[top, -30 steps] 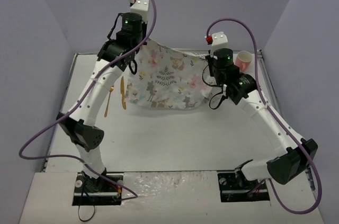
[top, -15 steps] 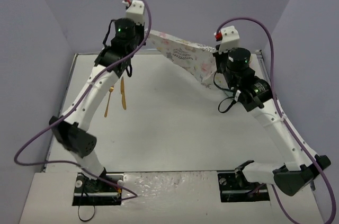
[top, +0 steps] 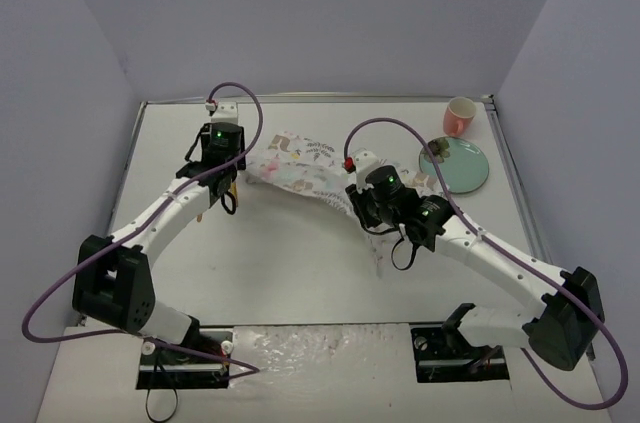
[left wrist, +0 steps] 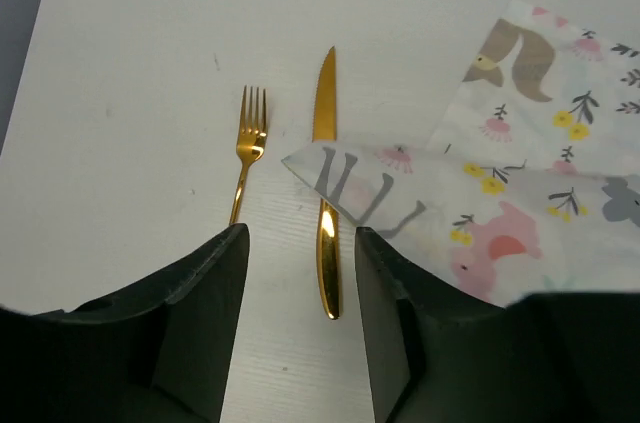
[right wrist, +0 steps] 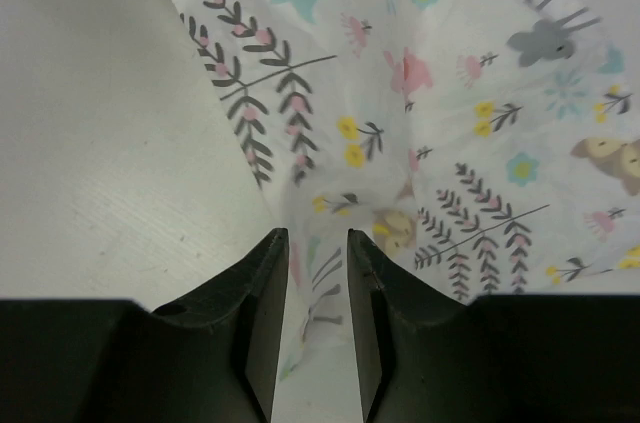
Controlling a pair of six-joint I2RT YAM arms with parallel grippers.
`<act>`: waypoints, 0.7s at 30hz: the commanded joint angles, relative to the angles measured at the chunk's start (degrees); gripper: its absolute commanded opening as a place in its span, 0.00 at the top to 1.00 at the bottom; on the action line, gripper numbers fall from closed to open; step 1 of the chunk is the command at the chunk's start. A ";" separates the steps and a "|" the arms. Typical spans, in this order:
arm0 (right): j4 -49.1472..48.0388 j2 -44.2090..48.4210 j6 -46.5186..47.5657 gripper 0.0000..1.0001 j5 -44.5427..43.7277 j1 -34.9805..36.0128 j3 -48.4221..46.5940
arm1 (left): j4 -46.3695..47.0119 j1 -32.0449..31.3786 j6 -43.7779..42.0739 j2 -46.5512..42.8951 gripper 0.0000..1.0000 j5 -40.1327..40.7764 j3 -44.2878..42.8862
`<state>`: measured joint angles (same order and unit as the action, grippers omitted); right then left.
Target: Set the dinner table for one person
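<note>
The floral placemat (top: 305, 168) lies crumpled across the middle of the dinner table (top: 290, 273). My left gripper (top: 228, 183) is open and empty, low over the table beside the placemat's left corner (left wrist: 350, 178). That corner lies over a gold knife (left wrist: 325, 113), and a gold fork (left wrist: 246, 148) lies to the knife's left. My right gripper (top: 375, 223) is opening over a bunched fold of the placemat (right wrist: 330, 193), which tents up towards the jaws. Its near corner (top: 379, 258) trails below.
A pink cup (top: 458, 116) stands at the far right corner. A teal plate (top: 457, 165) lies just in front of it, right of the placemat. The table's metal edging runs along the left and right sides.
Both arms have come down from high at the back and brought the placemat onto the table. My left gripper has let go of its corner. The cup and plate are uncovered now.
</note>
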<state>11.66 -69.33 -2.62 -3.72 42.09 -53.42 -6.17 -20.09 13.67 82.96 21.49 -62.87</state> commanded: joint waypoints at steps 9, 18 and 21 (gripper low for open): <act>1.78 3.89 -12.12 0.20 -1.42 -6.56 -2.78 | -7.25 4.18 5.38 -5.08 0.16 -4.85 -12.37; -2.45 -5.21 -16.15 0.18 4.20 -17.48 -0.75 | -7.31 1.87 14.15 10.30 0.16 -18.01 -15.86; -5.63 -7.14 -18.10 0.18 5.95 -17.66 2.66 | -6.40 0.03 16.97 14.80 0.16 -19.30 -15.11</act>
<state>12.03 -74.54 -17.33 -0.73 24.42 -53.51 -13.91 -17.70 24.92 93.34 7.16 -77.96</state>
